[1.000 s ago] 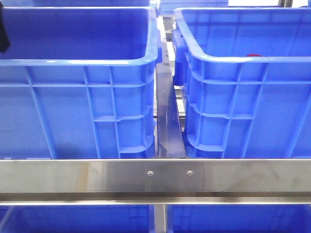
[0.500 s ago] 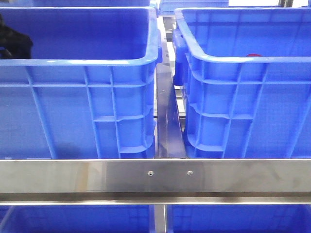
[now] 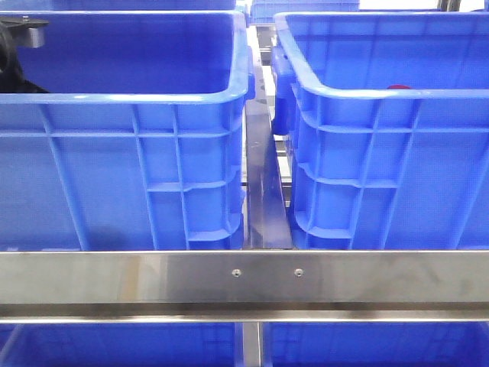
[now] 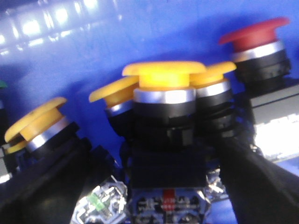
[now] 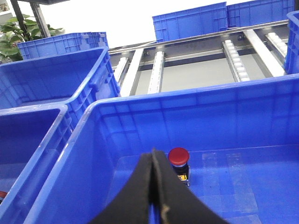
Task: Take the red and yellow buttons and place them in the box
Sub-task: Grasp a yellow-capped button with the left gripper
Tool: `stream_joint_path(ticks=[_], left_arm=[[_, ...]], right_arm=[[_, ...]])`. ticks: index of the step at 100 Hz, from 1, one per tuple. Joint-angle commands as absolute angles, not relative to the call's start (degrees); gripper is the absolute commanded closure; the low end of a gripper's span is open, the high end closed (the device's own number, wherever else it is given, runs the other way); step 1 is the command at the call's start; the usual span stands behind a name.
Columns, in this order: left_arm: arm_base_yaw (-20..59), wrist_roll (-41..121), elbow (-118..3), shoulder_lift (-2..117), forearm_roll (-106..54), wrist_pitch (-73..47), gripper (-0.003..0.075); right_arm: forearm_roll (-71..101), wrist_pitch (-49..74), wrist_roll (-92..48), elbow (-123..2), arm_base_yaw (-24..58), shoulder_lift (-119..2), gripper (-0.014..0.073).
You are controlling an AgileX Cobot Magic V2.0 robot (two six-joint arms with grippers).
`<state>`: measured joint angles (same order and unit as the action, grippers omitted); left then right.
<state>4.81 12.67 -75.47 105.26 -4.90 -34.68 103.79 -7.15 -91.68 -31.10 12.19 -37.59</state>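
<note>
Deep inside the left blue crate [image 3: 114,153], my left gripper [image 4: 154,186] is open, one dark finger on each side of a yellow button's [image 4: 163,77] black body. More yellow buttons [image 4: 39,119] crowd around it, and a red button [image 4: 254,35] stands farther off. From the front only the left arm [image 3: 17,46] shows over that crate's rim. My right gripper [image 5: 153,186] is shut and empty above the right blue box [image 5: 187,102]. A red button [image 5: 178,157] stands on that box's floor just past the tips. From the front it is a sliver [image 3: 398,87].
A steel rail [image 3: 244,279] crosses in front of both crates, and a metal divider [image 3: 263,183] runs between them. More blue crates [image 5: 189,23] and a roller conveyor [image 5: 233,60] lie behind. A clear contact block [image 4: 100,203] lies by the left finger.
In the front view the left arm has come further in from the left edge over the left crate; a grey part of it now shows at the top. Nothing else has moved.
</note>
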Motion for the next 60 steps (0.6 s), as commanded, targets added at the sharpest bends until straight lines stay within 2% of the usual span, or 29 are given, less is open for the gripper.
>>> stream_joint_path(ticks=[1,6,13,30,37,60], left_arm=[[5.3,12.7,-77.1,102.8,-5.5,-32.2,0.0178],[5.3,12.7,-77.1,102.8,-5.5,-32.2,0.0211],[5.3,12.7,-77.1,102.7,-5.5,-32.4,0.0304],[5.3,12.7,-77.1,101.3,-6.7,-32.8,0.0636],[5.3,12.7,-77.1,100.1,-7.3,-32.9,0.0742],[5.4,12.7,-77.1,92.7,-8.2,-34.7,0.0739]], right_arm=[[103.2,-5.5,-92.2,-32.5,12.1,-37.3,0.0662],[103.2,-5.5,-92.2,-32.5,12.1,-37.3,0.0662],[103.2,-5.5,-92.2,-32.5,12.1,-37.3,0.0662],[103.2,-5.5,-92.2,-32.5,12.1,-37.3,0.0662],[103.2,-5.5,-92.2,-32.5,12.1,-37.3,0.0662],[103.2,-5.5,-92.2,-32.5,12.1,-37.3,0.0662]])
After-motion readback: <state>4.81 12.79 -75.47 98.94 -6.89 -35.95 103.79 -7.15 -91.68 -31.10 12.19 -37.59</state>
